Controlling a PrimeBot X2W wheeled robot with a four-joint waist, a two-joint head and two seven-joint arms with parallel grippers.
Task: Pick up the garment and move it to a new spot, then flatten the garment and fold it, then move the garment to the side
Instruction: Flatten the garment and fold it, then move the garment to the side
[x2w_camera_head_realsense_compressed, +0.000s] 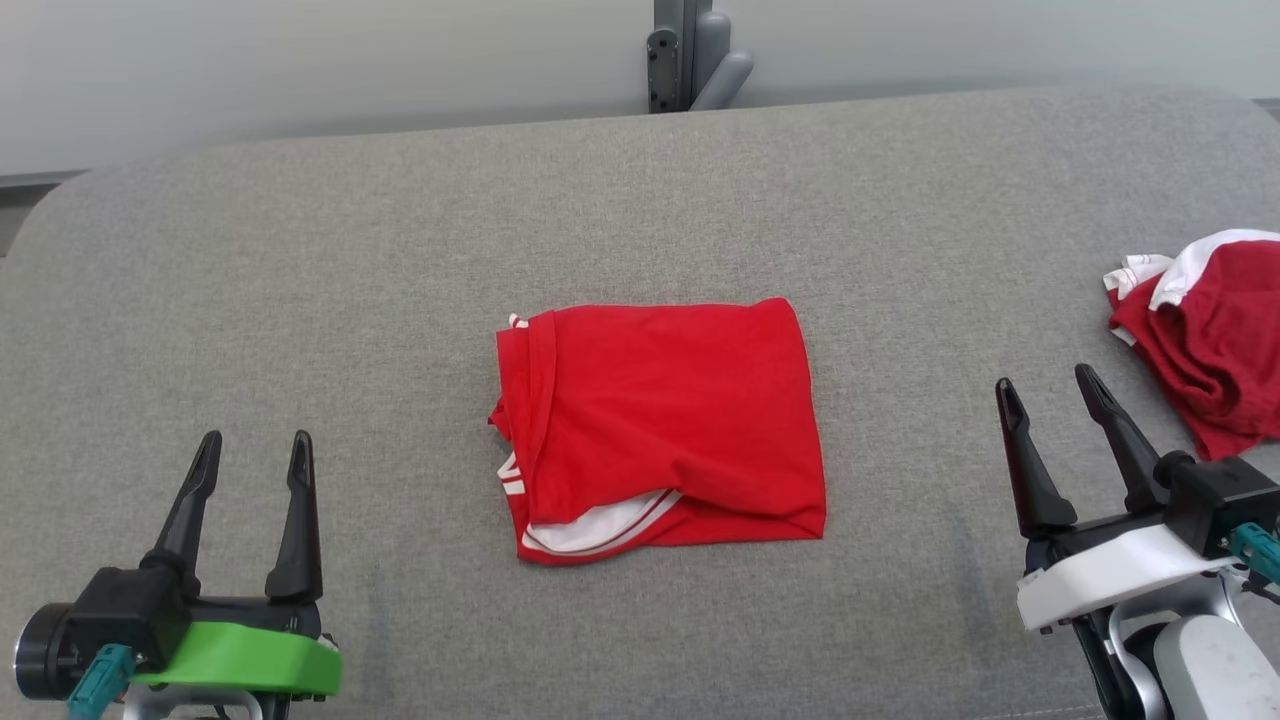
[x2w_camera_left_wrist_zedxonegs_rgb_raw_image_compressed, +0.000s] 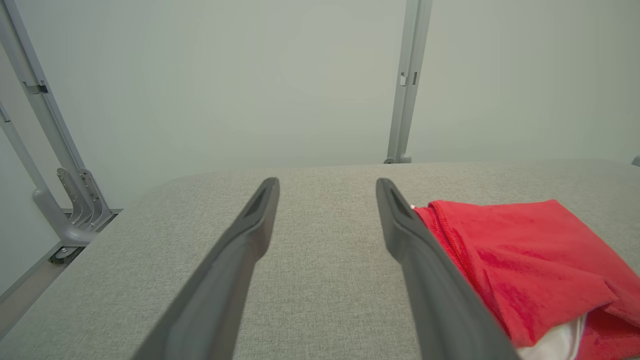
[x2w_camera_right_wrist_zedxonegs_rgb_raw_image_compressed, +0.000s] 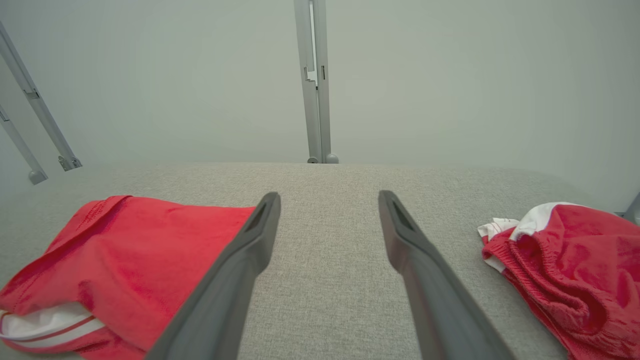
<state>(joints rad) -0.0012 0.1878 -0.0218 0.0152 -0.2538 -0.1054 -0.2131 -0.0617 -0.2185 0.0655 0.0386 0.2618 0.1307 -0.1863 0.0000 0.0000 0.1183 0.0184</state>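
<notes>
Two grippers stand spread and empty: left gripper (x2w_camera_head_realsense_compressed: 255, 448) lower left, right gripper (x2w_camera_head_realsense_compressed: 1047, 383) lower right. Between them, at frame centre, lies the folded red garment (x2w_camera_head_realsense_compressed: 665, 425), long axis left-to-right, neither arm clearly nearer.

This looks like a robotics lab or a test room, not a home. The counter (x2w_camera_head_realsense_compressed: 300, 250) is a wide flat top covered in plain grey cloth, with rounded corners. Behind it stand bare pale wall panels (x2w_camera_left_wrist_zedxonegs_rgb_raw_image_compressed: 225, 75), joined by grey metal posts (x2w_camera_right_wrist_zedxonegs_rgb_raw_image_compressed: 315, 80). Slanted metal braces (x2w_camera_left_wrist_zedxonegs_rgb_raw_image_compressed: 37, 89) with bolted brackets stand beside the counter. The left tool (x2w_camera_head_realsense_compressed: 255, 440) and the right tool (x2w_camera_head_realsense_compressed: 1045, 380) sit on green and white plastic mounts.
</notes>
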